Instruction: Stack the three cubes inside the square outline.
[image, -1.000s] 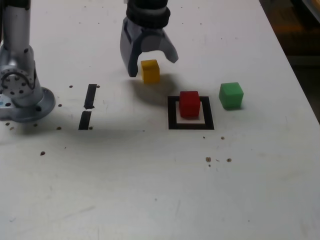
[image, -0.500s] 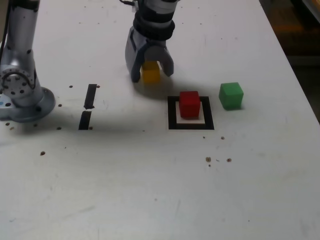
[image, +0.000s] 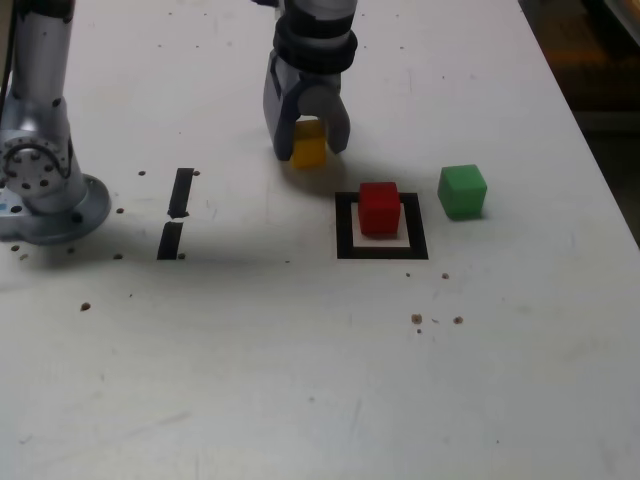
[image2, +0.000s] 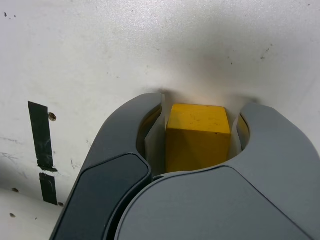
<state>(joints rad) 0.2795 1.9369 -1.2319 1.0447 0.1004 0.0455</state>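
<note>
Yellow cube (image: 309, 148): upper centre of the exterior view, resting on the desk between the two claw fingers; outside the tape frame, up and to the exterior view's left of it. In the wrist view the yellow cube (image2: 197, 136) fills the gap between the fingers.
Claw (image: 311, 145): pointing down over the yellow cube, one finger on each side of it. Wrist view shows the claw (image2: 200, 112) fingers close in at the cube faces; cannot tell whether they are gripping the cube.
Red cube (image: 379, 208): inside the square outline, sitting on the white interior, toward its upper part. Single cube, nothing on top.
Square outline (image: 346, 232): black tape frame, centre of the exterior view, a little right of middle.
Green cube (image: 462, 191): on the desk just beside the outline, on the exterior view's right, outside the frame. Apart from the red cube.
Tape strips (image: 176, 213): two short black strips, one above the other, at the exterior view's left of centre. The tape strips (image2: 42, 150) also show at the left edge of the wrist view.
Arm base (image: 40, 170): grey metal, far left of the exterior view, standing on the desk.
Desk (image: 320, 380): white surface, scuffed, small dark specks scattered, mostly in the lower half and near the arm base.
</note>
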